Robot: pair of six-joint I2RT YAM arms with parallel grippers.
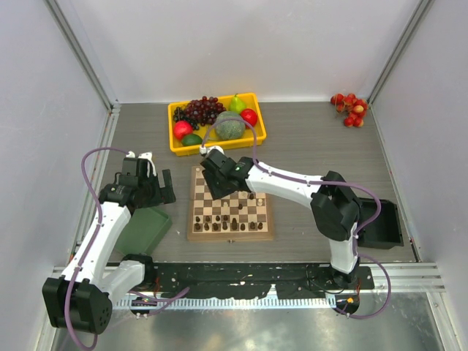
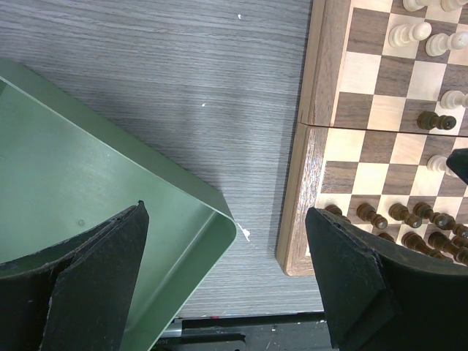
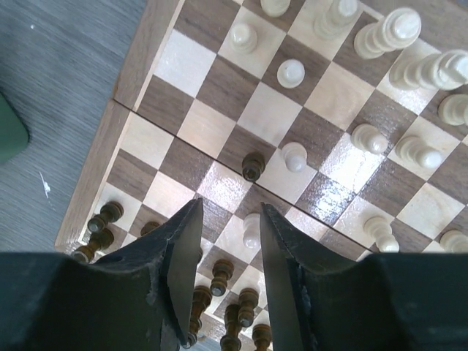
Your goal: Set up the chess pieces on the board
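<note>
The board (image 1: 231, 235) lies mid-table between the arms. Dark pieces (image 1: 230, 225) line its near rows; pale pieces (image 3: 395, 29) crowd its far part. My right gripper (image 3: 230, 205) hovers over the board's left half (image 1: 223, 186), jaws apart. A pale pawn (image 3: 251, 228) stands on a square between the fingers, close to the right one, with a gap on its left. A lone dark pawn (image 3: 253, 167) stands just beyond the fingertips. My left gripper (image 2: 227, 212) hangs wide open and empty over the table, left of the board's rim (image 2: 296, 219).
A green flat tray (image 1: 146, 227) lies left of the board, its corner between the left gripper's fingers. A yellow tray (image 1: 175, 146) of fruit stands behind the board. Red fruits (image 1: 349, 108) lie far right. A black bin (image 1: 380, 223) sits at the right.
</note>
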